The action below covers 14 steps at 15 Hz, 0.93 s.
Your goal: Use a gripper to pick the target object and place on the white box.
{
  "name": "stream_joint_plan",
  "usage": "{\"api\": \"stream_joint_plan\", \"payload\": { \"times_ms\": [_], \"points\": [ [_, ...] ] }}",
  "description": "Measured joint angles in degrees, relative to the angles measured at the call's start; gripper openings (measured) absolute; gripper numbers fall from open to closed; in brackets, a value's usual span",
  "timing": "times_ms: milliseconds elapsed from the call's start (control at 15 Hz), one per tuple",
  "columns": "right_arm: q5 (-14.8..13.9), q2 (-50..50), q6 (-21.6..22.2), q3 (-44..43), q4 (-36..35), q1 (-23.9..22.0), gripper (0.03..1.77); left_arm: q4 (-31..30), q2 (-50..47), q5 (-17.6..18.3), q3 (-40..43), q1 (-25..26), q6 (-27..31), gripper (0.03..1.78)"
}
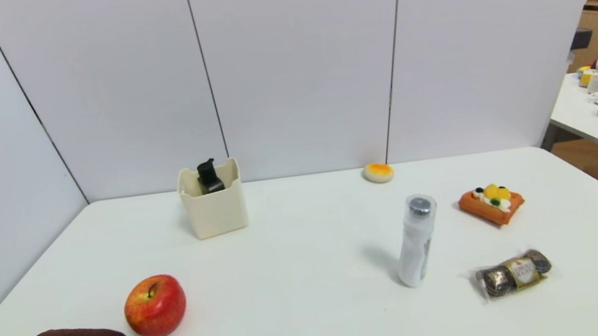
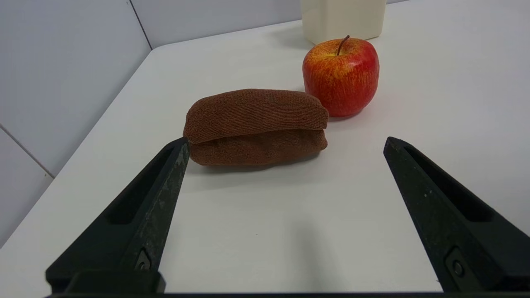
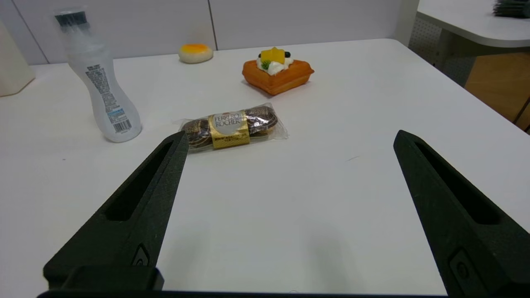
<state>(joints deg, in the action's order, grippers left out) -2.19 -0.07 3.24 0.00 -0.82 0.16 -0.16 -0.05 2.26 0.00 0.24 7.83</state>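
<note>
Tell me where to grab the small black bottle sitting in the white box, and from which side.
Grip the pump cap of the black bottle from straight above. Only the cap clears the rim of the white box, whose tall walls block any side approach.

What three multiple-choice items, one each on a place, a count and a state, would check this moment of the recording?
1. Where is the dark pump bottle?
A. inside the white box
B. beside the apple
C. held in a hand

2. How many bottles stand on the bare table?
A. none
B. one
C. two

3. How is the left hand?
A. shut on the brown cloth
B. shut, empty
C. open, empty

Answers: 1 A, its black cap pokes above the box rim; 2 B, only the white bottle stands there; 3 C, its fingers are spread over bare table.
</note>
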Motion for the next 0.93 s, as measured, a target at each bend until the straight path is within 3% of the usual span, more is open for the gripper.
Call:
{"api": "stream_joint_plan", "payload": {
  "times_ms": [200,467,933],
  "points": [
    [0.0,0.0,0.0,0.0,0.0,0.0,1.71,0.1,-0.1,-0.1,0.0,0.0,-2.8,1.69],
    [0.0,0.0,0.0,0.0,0.0,0.0,1.71,-0.2,-0.1,-3.9,0.0,0.0,-10.3,1.69],
    [0.0,0.0,0.0,0.0,0.0,0.0,1.71,-0.2,-0.1,-4.0,0.0,0.0,-10.6,1.69]
  ]
}}
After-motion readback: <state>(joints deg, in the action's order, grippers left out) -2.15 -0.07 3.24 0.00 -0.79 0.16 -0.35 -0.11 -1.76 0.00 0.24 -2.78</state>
